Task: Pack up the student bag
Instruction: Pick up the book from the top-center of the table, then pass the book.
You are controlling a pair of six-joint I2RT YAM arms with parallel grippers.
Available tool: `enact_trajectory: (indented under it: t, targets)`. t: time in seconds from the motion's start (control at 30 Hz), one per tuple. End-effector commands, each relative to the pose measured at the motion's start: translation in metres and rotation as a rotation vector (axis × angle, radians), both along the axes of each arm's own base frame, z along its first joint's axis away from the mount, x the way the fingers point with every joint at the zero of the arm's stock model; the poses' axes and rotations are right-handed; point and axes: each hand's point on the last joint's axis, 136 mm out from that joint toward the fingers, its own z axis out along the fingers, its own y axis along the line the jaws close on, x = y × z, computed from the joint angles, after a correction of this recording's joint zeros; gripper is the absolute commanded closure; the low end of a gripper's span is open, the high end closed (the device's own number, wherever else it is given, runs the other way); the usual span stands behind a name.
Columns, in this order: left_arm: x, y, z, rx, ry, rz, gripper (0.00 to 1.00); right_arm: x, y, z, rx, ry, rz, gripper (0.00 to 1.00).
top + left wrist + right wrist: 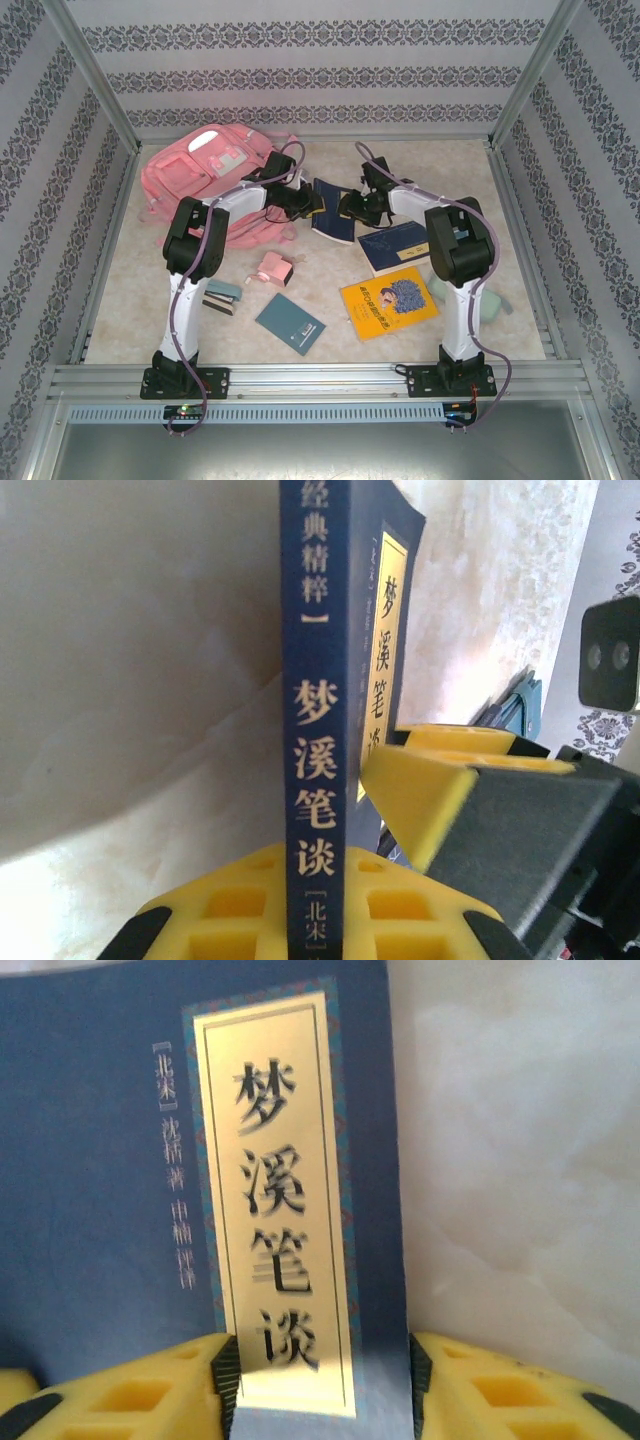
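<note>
At far left, pink student bag (172,188), white-trimmed.

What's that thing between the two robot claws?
A dark blue book with gold Chinese lettering, between the left gripper and the right gripper in the top view; both wrist views show it close up.

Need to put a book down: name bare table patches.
Bare: the far right corner behind the blue book; the near left strip in front of the student bag. Crowded: middle, around the dark book, teal notebook and yellow book.
</note>
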Motion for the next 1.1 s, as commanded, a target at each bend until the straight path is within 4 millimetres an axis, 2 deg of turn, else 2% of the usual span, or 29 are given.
enact_trajectory:
  t: [0.0, 0.03, 0.23, 0.47, 0.73, 0.9, 1.07]
  targets:
    - [-0.002, -0.016, 0.049, -0.075, -0.081, -0.049, 1.00, 0.004, -0.012, 0.039, 0.153, -0.064, -0.055, 0.45]
    - [-0.001, -0.018, 0.058, -0.100, -0.095, -0.055, 1.00, 0.004, -0.014, 0.047, 0.202, -0.081, -0.056, 0.41]
    - [-0.004, -0.030, 0.107, -0.261, -0.150, -0.090, 1.00, 0.009, -0.012, 0.091, 0.438, -0.158, -0.032, 0.33]
    - [-0.006, -0.032, 0.148, -0.355, -0.208, -0.109, 1.00, 0.014, -0.003, 0.108, 0.569, -0.190, -0.018, 0.32]
    - [-0.005, -0.036, 0.174, -0.440, -0.244, -0.111, 1.00, 0.017, 0.007, 0.124, 0.693, -0.210, 0.005, 0.26]
    - [0.000, -0.032, 0.181, -0.439, -0.278, -0.100, 1.00, 0.012, 0.009, 0.118, 0.717, -0.175, -0.012, 0.25]
    - [0.004, -0.031, 0.181, -0.443, -0.279, -0.103, 1.00, 0.008, 0.012, 0.127, 0.789, -0.187, 0.004, 0.35]
